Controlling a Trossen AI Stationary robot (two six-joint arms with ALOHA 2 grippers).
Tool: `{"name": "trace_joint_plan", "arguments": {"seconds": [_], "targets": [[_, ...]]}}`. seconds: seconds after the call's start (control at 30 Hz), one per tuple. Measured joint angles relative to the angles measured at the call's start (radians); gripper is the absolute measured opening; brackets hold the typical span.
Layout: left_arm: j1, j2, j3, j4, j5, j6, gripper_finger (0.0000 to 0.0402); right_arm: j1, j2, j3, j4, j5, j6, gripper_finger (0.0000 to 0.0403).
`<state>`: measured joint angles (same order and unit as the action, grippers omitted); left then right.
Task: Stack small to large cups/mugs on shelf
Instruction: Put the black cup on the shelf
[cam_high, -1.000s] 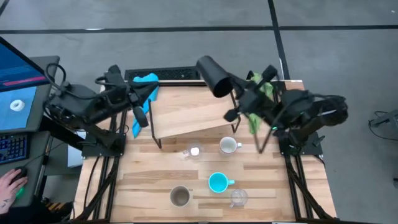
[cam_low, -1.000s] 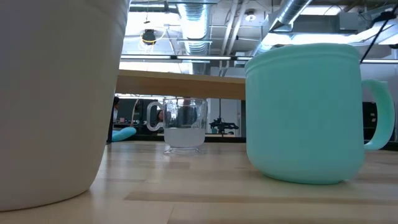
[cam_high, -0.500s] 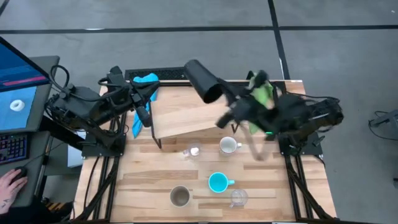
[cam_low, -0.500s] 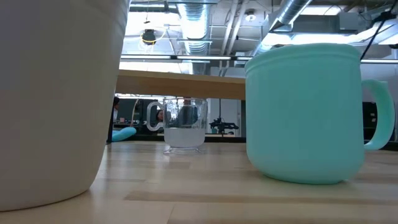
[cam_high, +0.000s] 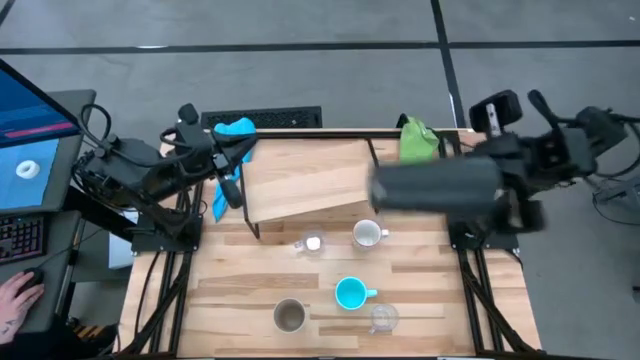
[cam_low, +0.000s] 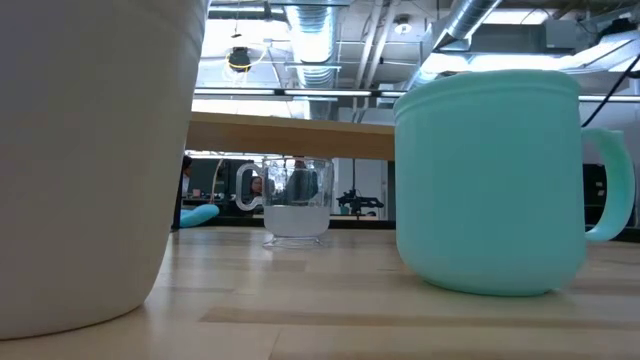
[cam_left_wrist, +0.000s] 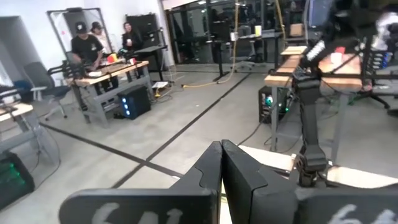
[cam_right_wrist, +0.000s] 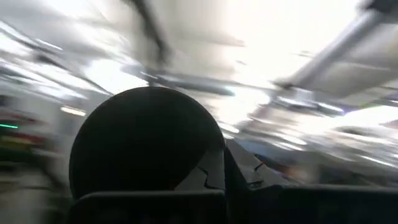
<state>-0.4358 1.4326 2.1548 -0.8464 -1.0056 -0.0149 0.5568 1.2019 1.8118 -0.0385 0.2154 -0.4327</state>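
Note:
The shelf (cam_high: 305, 180), a light board on a black wire frame, stands at the table's far middle. In front of it on the table stand a clear glass (cam_high: 312, 243), a white mug (cam_high: 368, 234), a turquoise mug (cam_high: 350, 293), a beige-grey mug (cam_high: 290, 316) and a second clear glass (cam_high: 383, 318). My right gripper (cam_high: 492, 188) is high over the table's right edge, shut on the black cup (cam_high: 435, 185), which is smeared by motion. My left gripper (cam_high: 236, 168) hovers shut and empty by the shelf's left end. My right gripper holds the black cup (cam_right_wrist: 146, 143) at one side of it (cam_right_wrist: 208, 163), right beside the shut fingers (cam_right_wrist: 239, 171). Blur hides which part that is and whether one finger is inside. The cup is lifted clear, high above the table, lying roughly sideways.
A blue cloth (cam_high: 234, 130) lies at the shelf's far left, next to my left gripper, and a green cloth (cam_high: 418, 140) at its far right. In the low view the beige-grey mug (cam_low: 90, 150) and turquoise mug (cam_low: 490, 180) fill the foreground. People work in the room beyond.
My right gripper has swung fast from above the shelf's far right part toward the table's right edge, rising and rolling. The black cup went with it, turning from tilted over the shelf to sideways beside the shelf's right end.

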Motion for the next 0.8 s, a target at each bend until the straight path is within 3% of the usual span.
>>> {"name": "trace_joint_plan", "arguments": {"seconds": [0.27, 0.43, 0.6, 0.8], "targets": [[0.0, 0.0, 0.0, 0.0, 0.023, 0.067, 0.0, 0.0, -0.01, -0.001, -0.043, -0.351, 0.04, 0.0006], [0.0, 0.0, 0.0, 0.0, 0.042, 0.093, 0.0, 0.0, -0.002, -0.001, -0.085, -0.509, 0.036, 0.0009], [0.0, 0.0, 0.0, -0.001, 0.06, 0.094, 0.0, -0.003, -0.003, -0.001, -0.198, -0.497, 0.044, 0.0004], [0.0, 0.0, 0.0, -0.001, 0.077, 0.074, 0.0, -0.029, 0.014, 0.0, -0.331, -0.279, 0.076, 0.0005]]}}
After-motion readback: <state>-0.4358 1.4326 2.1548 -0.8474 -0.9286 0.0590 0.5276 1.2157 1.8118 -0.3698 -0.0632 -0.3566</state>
